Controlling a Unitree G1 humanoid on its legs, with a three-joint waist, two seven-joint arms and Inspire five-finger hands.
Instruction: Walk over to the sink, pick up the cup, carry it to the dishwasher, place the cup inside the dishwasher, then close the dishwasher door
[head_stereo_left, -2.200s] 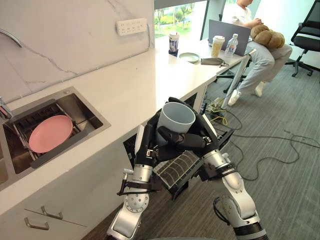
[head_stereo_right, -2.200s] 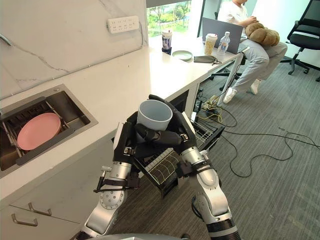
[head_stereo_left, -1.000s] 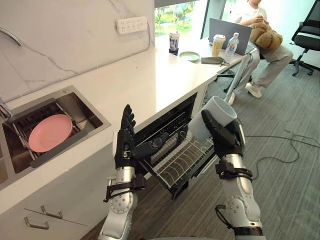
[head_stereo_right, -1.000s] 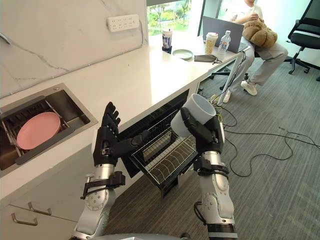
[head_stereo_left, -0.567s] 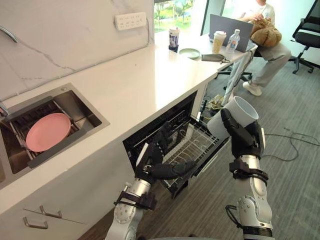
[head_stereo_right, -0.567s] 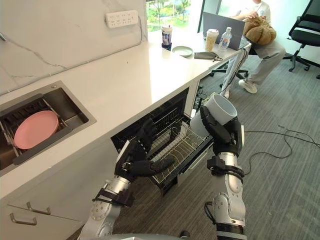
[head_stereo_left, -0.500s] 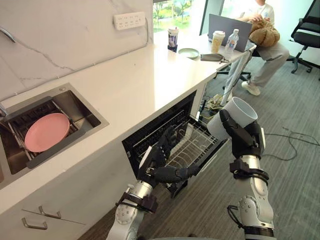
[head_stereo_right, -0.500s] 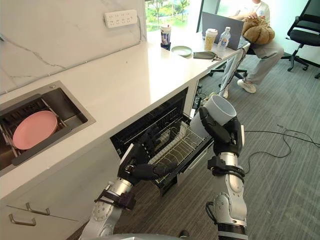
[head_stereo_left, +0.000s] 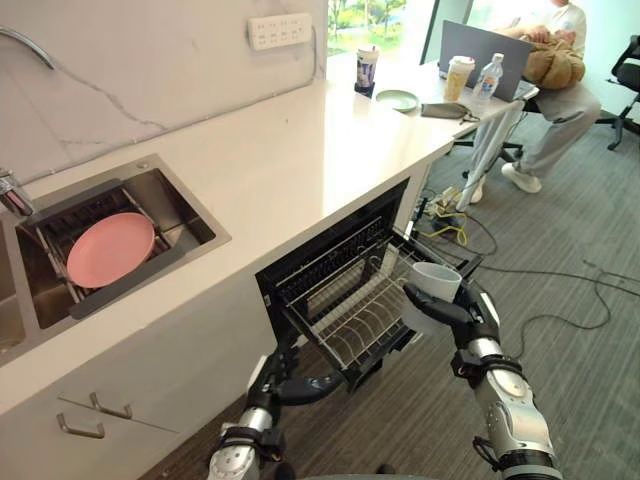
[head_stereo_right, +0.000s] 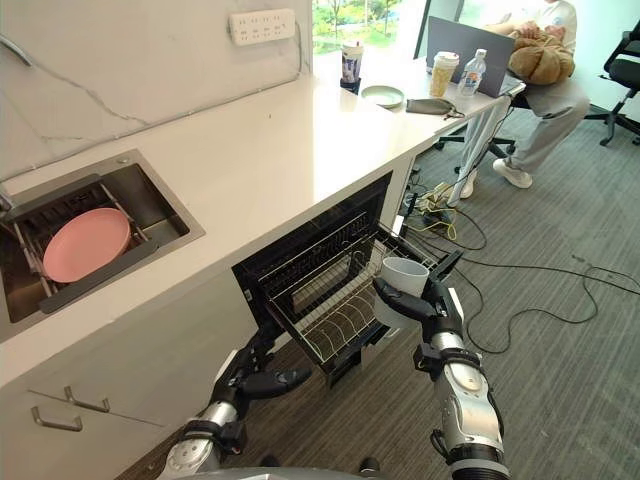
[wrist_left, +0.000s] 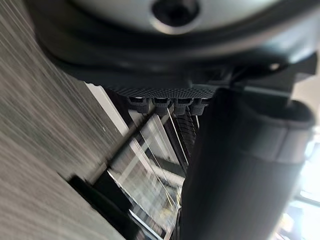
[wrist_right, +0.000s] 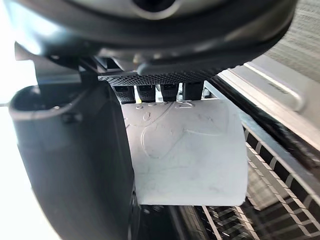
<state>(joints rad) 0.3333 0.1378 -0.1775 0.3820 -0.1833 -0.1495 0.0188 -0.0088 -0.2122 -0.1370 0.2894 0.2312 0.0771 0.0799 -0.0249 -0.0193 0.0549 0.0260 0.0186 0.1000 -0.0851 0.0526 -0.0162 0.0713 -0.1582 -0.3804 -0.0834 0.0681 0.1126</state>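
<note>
R hand (head_stereo_left: 458, 312) fingers wrapped round cup (head_stereo_left: 432, 284), upright at rack (head_stereo_left: 345, 322) outer edge. Risk: early release, cup misses rack and drops to floor (head_stereo_left: 585, 385). L hand (head_stereo_left: 300, 386) relaxed, empty, low.

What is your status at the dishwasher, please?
Right hand shut on cup, at pulled-out rack's outer edge. Left hand open, low beside rack. Nothing between cup and rack.

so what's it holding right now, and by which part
The right hand holds the cup by its side wall, fingers and thumb curled round it, rim up, by the dishwasher rack. The left hand holds nothing.
</note>
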